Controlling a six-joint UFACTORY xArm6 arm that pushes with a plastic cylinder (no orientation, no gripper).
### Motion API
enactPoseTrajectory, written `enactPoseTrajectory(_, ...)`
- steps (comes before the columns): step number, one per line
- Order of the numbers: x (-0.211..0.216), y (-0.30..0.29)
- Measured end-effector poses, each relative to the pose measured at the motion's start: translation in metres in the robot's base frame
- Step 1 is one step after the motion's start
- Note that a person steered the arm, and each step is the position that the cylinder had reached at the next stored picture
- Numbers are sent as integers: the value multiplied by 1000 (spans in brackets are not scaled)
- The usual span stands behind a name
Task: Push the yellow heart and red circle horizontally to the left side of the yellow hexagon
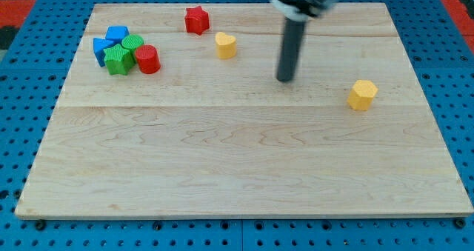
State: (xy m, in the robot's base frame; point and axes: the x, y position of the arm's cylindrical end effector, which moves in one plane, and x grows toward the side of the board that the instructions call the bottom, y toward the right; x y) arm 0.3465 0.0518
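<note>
My tip (285, 79) rests on the wooden board (237, 162) in the upper middle, touching no block; the rod has no jaws, so it neither opens, closes nor holds anything. The yellow heart (225, 45) lies to the view's left of my tip and slightly higher, clearly apart from it. The yellow hexagon (362, 95) sits to the view's right of my tip and a little lower, also apart, so my tip stands between these 2 yellow blocks. The red circle (148, 59) lies well to the view's left, at the right edge of a tight cluster near the board's upper left corner, touching or just beside a green star-like block (118, 60). Behind that sits a second green block (133, 44), and 2 blue blocks (116, 34) and (100, 49) whose shapes I cannot make out. A red star (196, 19) stands alone near the view's top, up and left of the yellow heart.
</note>
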Motion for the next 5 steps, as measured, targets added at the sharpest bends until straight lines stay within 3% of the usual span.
enactPoseTrajectory(1, -82, -27)
enactPoseTrajectory(2, -90, -89)
enactPoseTrajectory(3, -26, -75)
enactPoseTrajectory(5, 43, -16)
